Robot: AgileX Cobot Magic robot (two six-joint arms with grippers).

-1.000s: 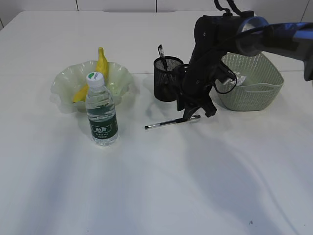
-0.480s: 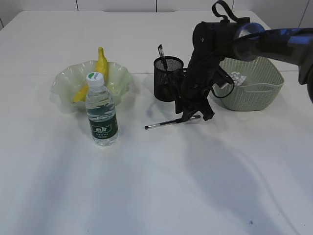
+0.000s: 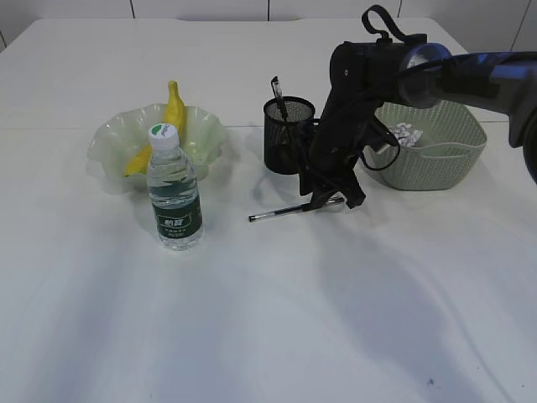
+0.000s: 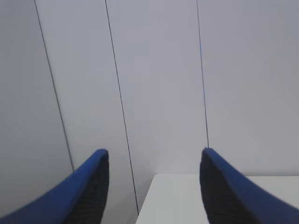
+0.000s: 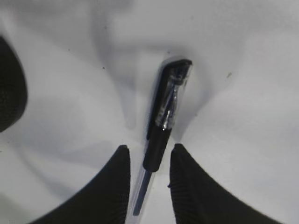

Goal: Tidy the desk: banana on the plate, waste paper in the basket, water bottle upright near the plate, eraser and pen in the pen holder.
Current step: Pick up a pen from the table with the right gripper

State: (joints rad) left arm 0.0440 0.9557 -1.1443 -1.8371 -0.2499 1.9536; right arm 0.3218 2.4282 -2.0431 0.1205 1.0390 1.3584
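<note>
A clear pen (image 3: pixel 289 211) with a black grip lies flat on the white desk (image 3: pixel 268 319) in front of the black mesh pen holder (image 3: pixel 288 138). My right gripper (image 3: pixel 332 200) is down over the pen's right end. In the right wrist view its fingers (image 5: pixel 117 186) straddle the pen (image 5: pixel 161 128) with a gap on each side, so my right gripper (image 5: pixel 148 151) is open. The banana (image 3: pixel 174 109) lies on the pale-green plate (image 3: pixel 109 144). In front of it the water bottle (image 3: pixel 174 191) stands upright. The waste paper (image 3: pixel 407 133) sits in the green basket (image 3: pixel 436 159). The eraser is hidden. My left gripper (image 4: pixel 154 156) is open and empty, facing a wall.
Another pen (image 3: pixel 277 91) stands in the pen holder. The holder's dark wall (image 5: pixel 9 88) is close on the left in the right wrist view. The basket is just right of my right arm. A white table corner (image 4: pixel 187 200) shows below the left fingers.
My right arm has barely moved above the pen. The pen and the other objects have not moved.
</note>
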